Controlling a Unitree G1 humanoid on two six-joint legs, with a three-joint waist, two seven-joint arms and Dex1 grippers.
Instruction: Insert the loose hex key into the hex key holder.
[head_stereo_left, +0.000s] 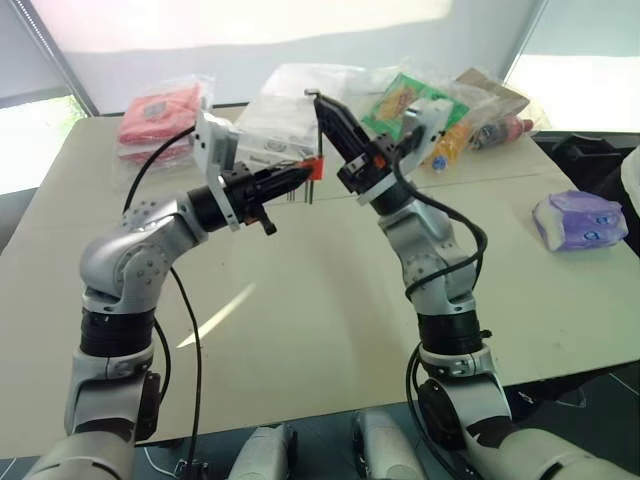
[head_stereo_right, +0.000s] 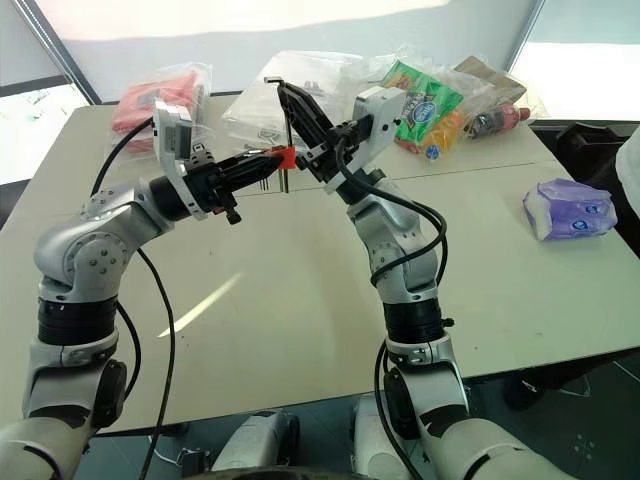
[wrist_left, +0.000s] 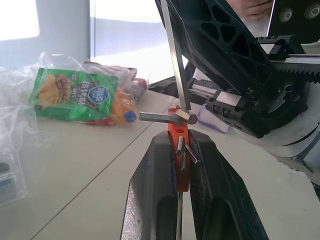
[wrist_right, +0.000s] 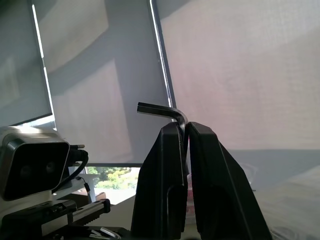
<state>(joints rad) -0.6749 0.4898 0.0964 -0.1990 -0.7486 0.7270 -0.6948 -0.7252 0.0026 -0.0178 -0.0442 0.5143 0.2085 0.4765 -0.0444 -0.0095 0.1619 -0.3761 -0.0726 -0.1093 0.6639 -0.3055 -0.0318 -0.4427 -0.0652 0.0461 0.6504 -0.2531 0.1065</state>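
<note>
Right claw (wrist_right: 184, 131) pinching loose hex key (wrist_right: 161, 109) on long leg, above surface (head_stereo_left: 330, 300). Left claw (wrist_left: 182, 152) clamping hex key holder (wrist_left: 178, 135). Key stiff, light, slick; you keep grip near bend.

You see a small orange-red holder (wrist_left: 181, 150) with dark metal prongs, and a grey steel hex key (wrist_left: 172, 75). Both grippers have black fingers (wrist_left: 155, 195). The table (head_stereo_left: 330, 300) is pale beige. A snack bag (wrist_left: 75, 95) is green with orange; another packet (head_stereo_left: 578, 220) is purple and white.
</note>
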